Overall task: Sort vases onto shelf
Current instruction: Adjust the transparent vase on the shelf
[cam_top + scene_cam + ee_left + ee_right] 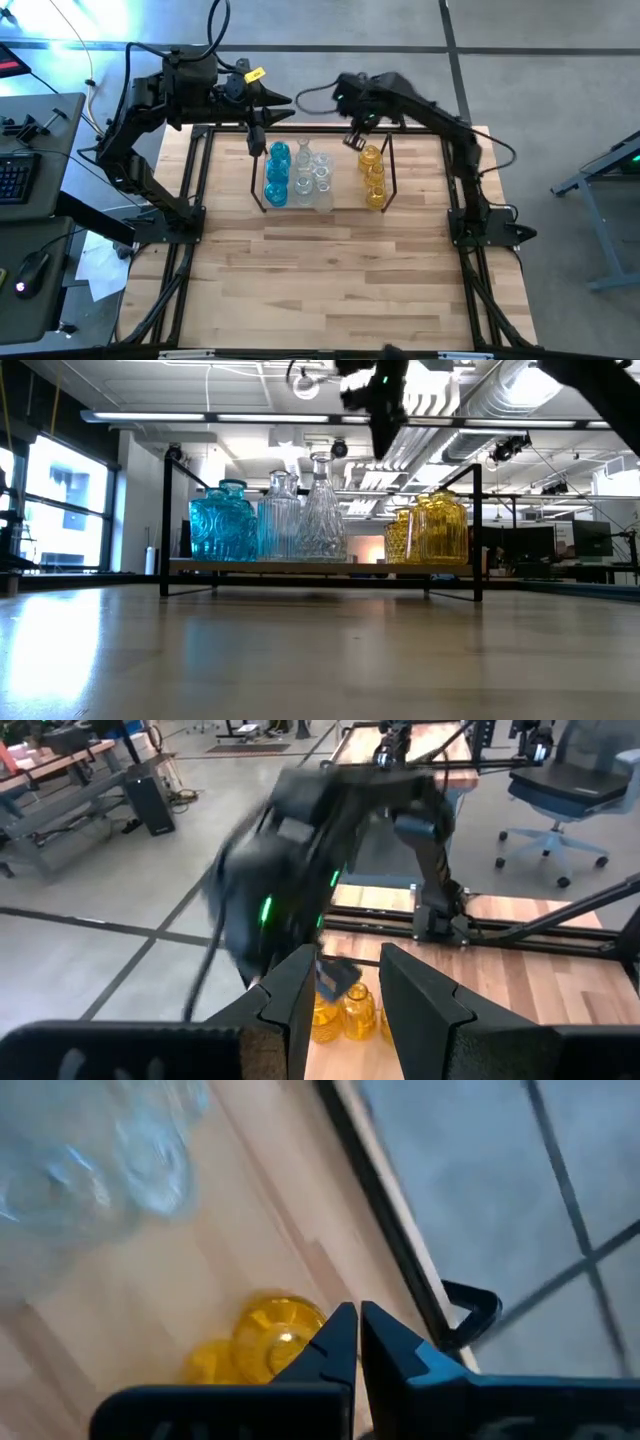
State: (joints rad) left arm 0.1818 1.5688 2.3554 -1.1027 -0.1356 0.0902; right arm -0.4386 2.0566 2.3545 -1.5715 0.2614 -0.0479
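The shelf (257, 170), a low black rod rack with a wooden floor (320, 565), stands at the table's far middle. Vases stand on their bases in rows on it: blue (278, 172) at the left, clear (312, 175) in the middle, yellow (373, 175) at the right. In the low view they show as blue (222, 522), clear (305, 510) and yellow (430, 528). My right gripper (355, 138) hangs shut above the far end of the yellow row (275, 1335), clear of it, pointing steeply down. My left gripper (350, 1020) is open and holds nothing, raised beyond the shelf's far left corner, pointing toward the right arm.
The table's black frame (195, 200) edges the wooden top. A black rail (390, 1230) runs close behind the yellow vases, with grey floor beyond. Bare wood (330, 280) stretches from the shelf to the near edge. A desk with a keyboard (15, 175) stands off the table's left.
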